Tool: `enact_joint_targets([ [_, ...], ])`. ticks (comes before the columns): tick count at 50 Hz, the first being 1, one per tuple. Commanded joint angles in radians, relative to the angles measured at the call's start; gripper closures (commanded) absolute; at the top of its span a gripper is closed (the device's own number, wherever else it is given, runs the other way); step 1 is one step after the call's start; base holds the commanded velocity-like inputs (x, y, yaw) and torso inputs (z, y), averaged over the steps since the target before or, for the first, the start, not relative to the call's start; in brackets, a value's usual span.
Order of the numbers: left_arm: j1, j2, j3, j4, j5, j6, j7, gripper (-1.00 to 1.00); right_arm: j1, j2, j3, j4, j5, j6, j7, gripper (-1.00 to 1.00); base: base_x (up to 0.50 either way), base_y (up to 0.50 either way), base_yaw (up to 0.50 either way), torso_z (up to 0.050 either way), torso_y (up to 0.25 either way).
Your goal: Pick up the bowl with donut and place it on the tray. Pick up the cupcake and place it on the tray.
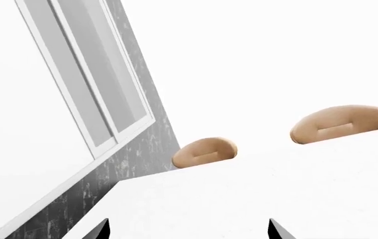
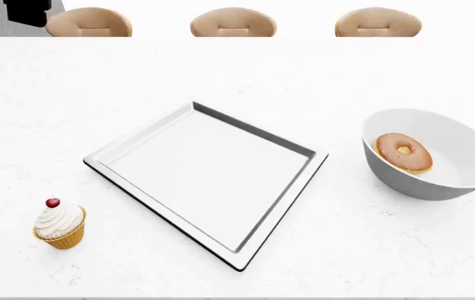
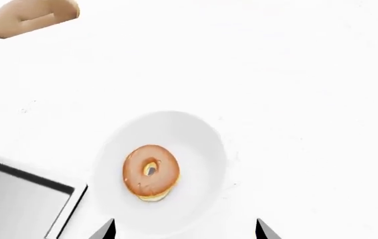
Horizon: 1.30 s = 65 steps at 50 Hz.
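Small cupcake point(image 2: 59, 224), golden-yellow wrapper, swirled white frosting, red cherry on top: lower left of head view, upright on white marbled desk point(image 2: 237, 69), apart from tray.
Large flat square silvery-white metallic tray point(image 2: 207, 176) with low dark-edged rim: centre of head view, turned cornerwise, nothing on it.
Round deep glossy white bowl point(image 2: 435, 156): right of head view, near tray's right corner, not touching.
Ring donut point(image 2: 404, 152), tan-orange glaze, pale cream side: lying inside bowl.
Three tan rounded chair backs point(image 2: 233, 23): top edge, beyond desk.
Right hand point(image 3: 182, 230): dark fingertips spread wide, holding nothing, above bowl.
Left hand point(image 1: 187, 230): fingertips likewise wide apart, empty, over bare desk.
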<state>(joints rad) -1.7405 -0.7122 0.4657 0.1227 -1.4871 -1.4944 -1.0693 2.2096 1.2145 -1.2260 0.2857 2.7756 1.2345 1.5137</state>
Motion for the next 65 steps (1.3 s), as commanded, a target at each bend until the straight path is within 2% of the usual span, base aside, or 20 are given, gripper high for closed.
enact_joint_targets([
  [1, -0.001, -0.009, 0.025, 0.0, -0.01, 0.022, -0.002, -1.0, -0.018, 0.069, -0.032, 0.02, -0.102, -0.041, -0.074, -1.0, 0.0, 0.0, 0.0, 0.0, 0.0],
  [17, 0.017, -0.017, 0.055, 0.005, 0.014, 0.063, 0.025, -1.0, -0.199, 0.028, -0.031, 0.025, -0.297, -0.17, -0.33, -1.0, 0.0, 0.0, 0.0, 0.0, 0.0],
  [37, 0.028, -0.04, 0.068, 0.013, 0.005, 0.087, 0.03, -1.0, -0.309, 0.054, -0.04, -0.039, -0.337, -0.33, -0.378, -1.0, 0.0, 0.0, 0.0, 0.0, 0.0],
  [53, 0.022, -0.042, 0.083, 0.006, 0.005, 0.099, 0.031, -1.0, -0.338, 0.079, -0.047, -0.045, -0.357, -0.351, -0.377, -1.0, 0.0, 0.0, 0.0, 0.0, 0.0],
  [65, 0.027, -0.051, 0.09, 0.01, 0.005, 0.112, 0.036, -1.0, -0.362, 0.038, -0.051, -0.013, -0.398, -0.363, -0.429, -1.0, 0.0, 0.0, 0.0, 0.0, 0.0],
])
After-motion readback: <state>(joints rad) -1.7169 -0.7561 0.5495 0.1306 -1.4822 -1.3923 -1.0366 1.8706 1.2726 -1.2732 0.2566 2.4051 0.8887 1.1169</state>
